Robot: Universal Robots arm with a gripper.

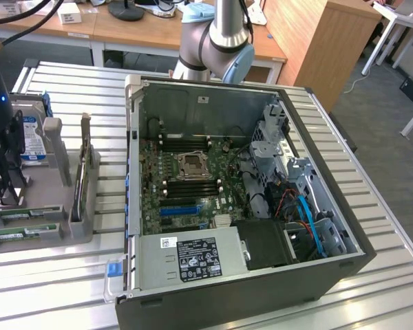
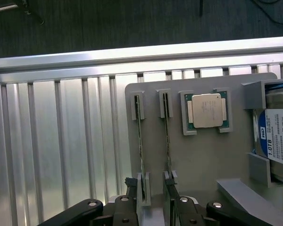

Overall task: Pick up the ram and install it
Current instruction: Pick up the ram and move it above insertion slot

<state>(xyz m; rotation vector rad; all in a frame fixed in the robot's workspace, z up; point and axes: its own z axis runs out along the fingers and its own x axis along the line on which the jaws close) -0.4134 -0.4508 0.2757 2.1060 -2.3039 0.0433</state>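
Observation:
Two green ram sticks stand on edge in slots of the grey holder tray [image 2: 198, 160]: one ram [image 2: 141, 141] and a second ram [image 2: 167, 136] beside it. In the exterior view they lie at the far left, the ram [image 1: 22, 214] and its neighbour [image 1: 17, 235]. My gripper [image 2: 151, 200] hangs just above their near ends, open, one dark finger [image 2: 130, 188] outside the first stick and the other over the second stick's end. Nothing is held. From the exterior view the gripper [image 1: 5, 192] sits over the tray's left part.
A square silver CPU [image 2: 207, 110] and a hard drive with a blue-white label [image 2: 278, 136] rest on the same tray. The open computer case [image 1: 310, 275] with its motherboard [image 1: 186, 185] lies at the exterior view's right on the ribbed metal table [image 1: 385, 234]. The arm's base [image 1: 217, 41] stands behind the case.

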